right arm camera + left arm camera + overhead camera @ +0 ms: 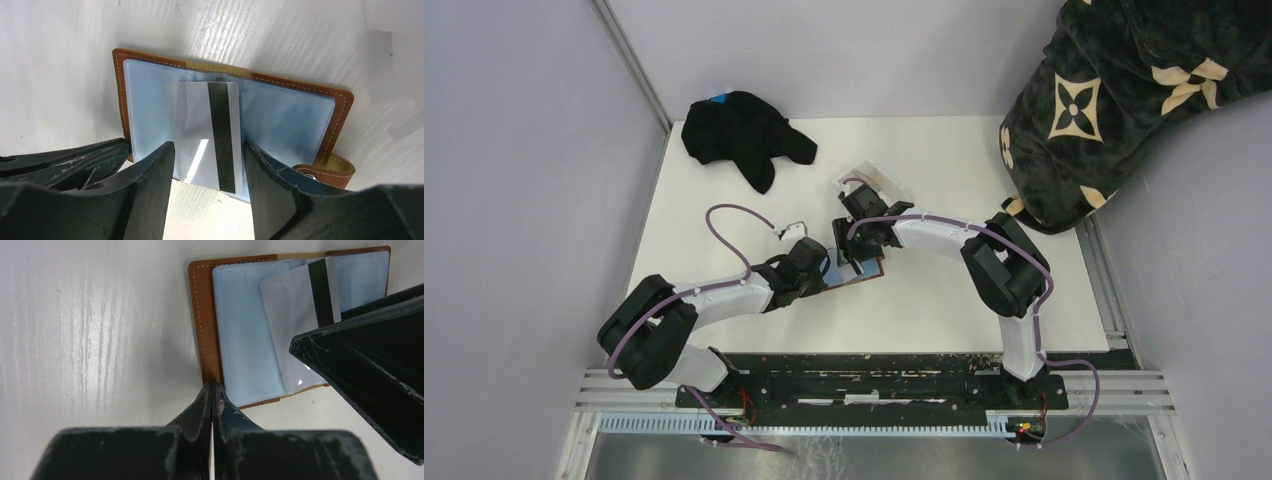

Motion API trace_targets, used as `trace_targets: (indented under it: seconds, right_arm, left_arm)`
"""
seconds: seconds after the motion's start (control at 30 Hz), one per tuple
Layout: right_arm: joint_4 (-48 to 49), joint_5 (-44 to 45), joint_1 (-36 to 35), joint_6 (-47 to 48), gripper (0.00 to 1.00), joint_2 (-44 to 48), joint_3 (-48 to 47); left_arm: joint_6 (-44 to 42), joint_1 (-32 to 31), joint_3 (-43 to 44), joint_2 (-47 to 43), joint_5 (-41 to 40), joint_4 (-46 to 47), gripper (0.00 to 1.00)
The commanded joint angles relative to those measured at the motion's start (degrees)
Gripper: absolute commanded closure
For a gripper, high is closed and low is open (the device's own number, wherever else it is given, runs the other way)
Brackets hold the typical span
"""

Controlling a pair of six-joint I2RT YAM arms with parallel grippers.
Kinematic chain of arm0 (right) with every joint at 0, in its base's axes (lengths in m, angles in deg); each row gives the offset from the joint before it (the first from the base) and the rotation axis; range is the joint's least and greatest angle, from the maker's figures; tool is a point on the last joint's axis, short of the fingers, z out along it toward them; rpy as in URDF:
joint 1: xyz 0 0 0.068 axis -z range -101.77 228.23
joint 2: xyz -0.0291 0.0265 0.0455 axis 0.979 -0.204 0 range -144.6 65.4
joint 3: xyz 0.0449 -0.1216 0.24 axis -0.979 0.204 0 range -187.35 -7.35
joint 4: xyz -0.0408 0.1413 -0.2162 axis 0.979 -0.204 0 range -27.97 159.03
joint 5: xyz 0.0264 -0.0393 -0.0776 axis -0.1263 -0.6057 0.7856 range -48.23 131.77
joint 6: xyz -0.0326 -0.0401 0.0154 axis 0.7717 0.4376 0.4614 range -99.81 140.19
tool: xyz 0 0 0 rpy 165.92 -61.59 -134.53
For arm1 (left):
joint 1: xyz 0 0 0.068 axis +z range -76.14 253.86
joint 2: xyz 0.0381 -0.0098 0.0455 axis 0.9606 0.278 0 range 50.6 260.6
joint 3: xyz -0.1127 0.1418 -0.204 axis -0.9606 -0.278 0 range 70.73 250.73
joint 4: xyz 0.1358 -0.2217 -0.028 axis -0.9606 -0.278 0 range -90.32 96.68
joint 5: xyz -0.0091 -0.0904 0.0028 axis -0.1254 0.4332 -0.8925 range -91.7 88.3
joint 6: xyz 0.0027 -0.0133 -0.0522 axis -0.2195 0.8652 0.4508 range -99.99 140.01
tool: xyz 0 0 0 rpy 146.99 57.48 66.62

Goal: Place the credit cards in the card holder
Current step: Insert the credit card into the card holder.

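The card holder [342,107] lies open on the table, brown leather with light blue inner sleeves [245,330]. One greyish credit card [200,125] with a black stripe sits partly inside the middle sleeve, its near end about level with the holder's edge. My right gripper [207,150] is open, one finger on each side of that card's near end and neither touching it. My left gripper [215,386] is shut, its tips resting on the holder's brown edge [205,315]. In the top view both grippers [852,258] meet over the holder [871,270]. No other credit cards show.
A clear plastic tray [871,180] stands just beyond the right gripper. A black cloth [744,130] lies at the back left, and a dark patterned blanket [1114,90] hangs over the back right corner. The holder's snap tab [325,170] sticks out beside the right finger.
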Motion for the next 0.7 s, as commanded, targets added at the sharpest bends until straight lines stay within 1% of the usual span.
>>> trace_targets:
  seconds: [0.0,0.23,0.67]
  right_arm:
    - [-4.33,3.8,0.29,1.29,0.39,1.36,0.95]
    - [-4.99,3.53,-0.39,1.27,0.4,0.6,0.27]
    - [-5.81,4.46,-2.79,-0.18,0.44,0.88,0.0]
  left_arm:
    - [-2.19,0.0,-2.39,3.48,0.2,-5.23,0.97]
    - [-2.1,-0.01,-2.39,3.66,0.42,-4.95,0.97]
    - [-1.93,0.01,-2.3,4.14,1.26,-4.14,0.97]
